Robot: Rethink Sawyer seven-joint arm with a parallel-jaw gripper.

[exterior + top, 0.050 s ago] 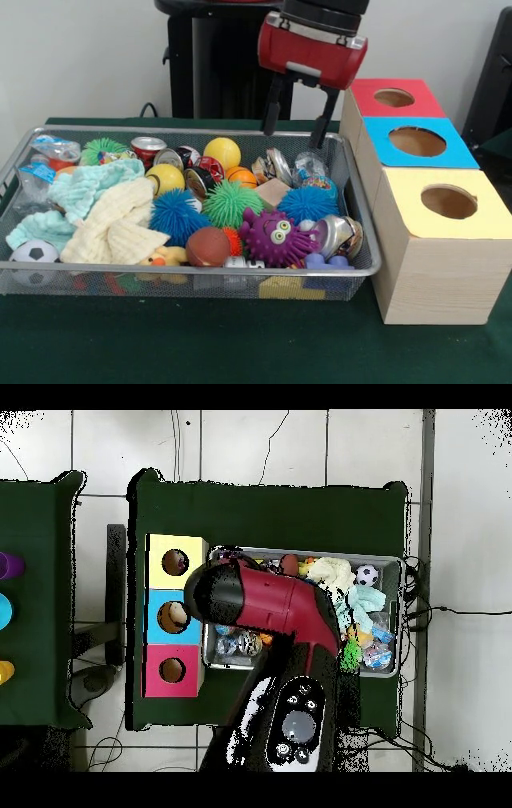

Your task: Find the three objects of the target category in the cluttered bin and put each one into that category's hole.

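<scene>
The bin was silvery wire mesh with a smooth metal rim. The worktop wore matt dark green cloth. The boxes showed pale bare wood grain, their tops matt painted. Two towels looked soft and nubbly, the spiky balls rubbery, the crushed cans shiny metal. The end effector had a glossy red plastic shell.

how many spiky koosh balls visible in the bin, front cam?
5: a green one at the far left, a blue one beside the cloths, a green one mid-bin, a blue one toward the boxes, a partly hidden orange one beside the purple creature. The clutter may hide others.
</scene>
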